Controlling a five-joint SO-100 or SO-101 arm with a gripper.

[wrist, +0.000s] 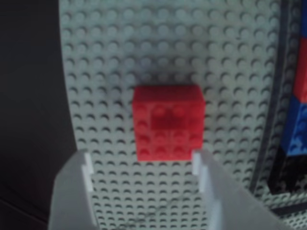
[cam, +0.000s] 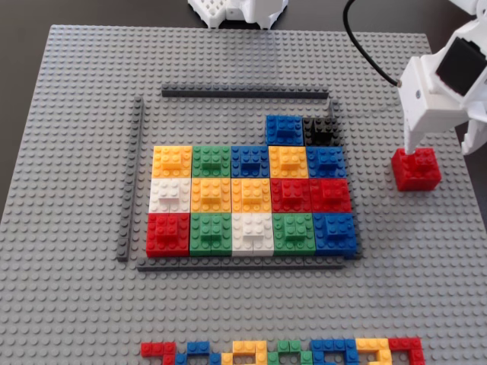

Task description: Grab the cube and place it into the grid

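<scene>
The red cube (cam: 416,169) stands alone on the grey baseplate (cam: 84,114), right of the grid (cam: 251,199) in the fixed view. The grid is rows of coloured blocks framed by thin dark strips, with only a blue and a black block in its back row. My white gripper (cam: 440,148) hovers over the cube's far side, one finger tip just at its back left corner. In the wrist view the cube (wrist: 168,122) lies just ahead of my gripper (wrist: 142,160), whose fingers stand wide apart, open, with bare studs between them. Blue and red blocks at the grid's edge (wrist: 297,120) show at the right.
A thin strip of flat multicolour pieces (cam: 281,352) lies at the baseplate's front edge. A white object (cam: 240,9) sits beyond the back edge, and a black cable (cam: 364,47) arcs toward the arm. Dark table borders the plate in the wrist view (wrist: 29,120).
</scene>
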